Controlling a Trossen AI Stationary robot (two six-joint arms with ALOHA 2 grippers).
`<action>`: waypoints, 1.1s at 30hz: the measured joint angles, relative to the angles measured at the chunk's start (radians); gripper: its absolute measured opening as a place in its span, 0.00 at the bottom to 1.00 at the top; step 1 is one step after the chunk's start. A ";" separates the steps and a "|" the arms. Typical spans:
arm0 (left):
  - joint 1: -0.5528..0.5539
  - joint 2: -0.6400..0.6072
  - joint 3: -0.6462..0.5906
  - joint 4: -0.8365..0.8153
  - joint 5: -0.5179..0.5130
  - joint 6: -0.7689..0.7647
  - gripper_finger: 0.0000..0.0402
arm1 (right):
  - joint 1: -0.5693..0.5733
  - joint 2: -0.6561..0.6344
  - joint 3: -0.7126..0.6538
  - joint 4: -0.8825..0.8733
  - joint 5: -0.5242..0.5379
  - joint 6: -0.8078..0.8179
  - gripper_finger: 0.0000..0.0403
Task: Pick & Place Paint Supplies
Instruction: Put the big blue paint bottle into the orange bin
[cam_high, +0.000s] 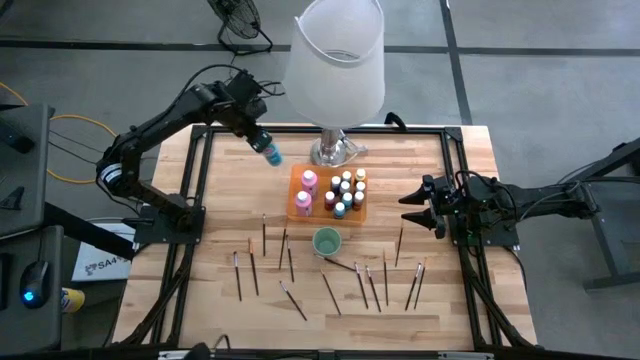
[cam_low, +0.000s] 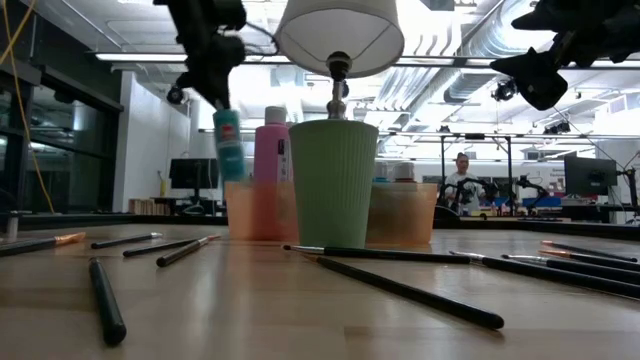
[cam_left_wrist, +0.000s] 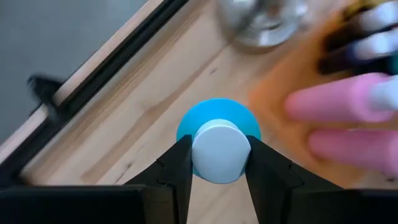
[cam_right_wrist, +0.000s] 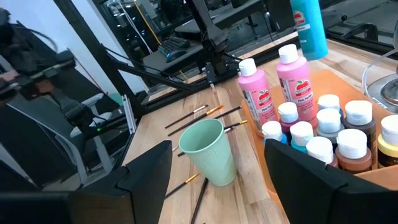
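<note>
Teal bottle (cam_low: 229, 145) hangs upright, cap up, in left gripper (cam_left_wrist: 217, 163).

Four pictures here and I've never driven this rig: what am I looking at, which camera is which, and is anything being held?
These are two dark robot arms at a wooden table. One camera looks straight down, one sits at table-top height, and one rides on each wrist.

The left gripper is raised, shut on the white cap of a teal paint bottle, beside the orange tray. The left wrist camera looks down on that cap.

The right gripper hangs open and empty, right of the tray.

The tray holds two pink bottles and small paint bottles. A green cup stands in front of it, thin brushes lie scattered around, and a white-shaded lamp stands behind.
</note>
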 joint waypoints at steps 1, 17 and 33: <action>-0.020 0.000 0.005 0.013 0.003 -0.002 0.29 | 0.000 0.000 0.000 0.000 0.000 -0.001 0.62; -0.129 0.000 0.008 -0.012 -0.157 -0.137 0.29 | 0.000 0.000 0.000 -0.001 0.000 -0.002 0.62; -0.129 0.000 0.006 -0.204 -0.172 -0.102 0.29 | 0.000 0.000 0.000 -0.001 0.000 0.001 0.62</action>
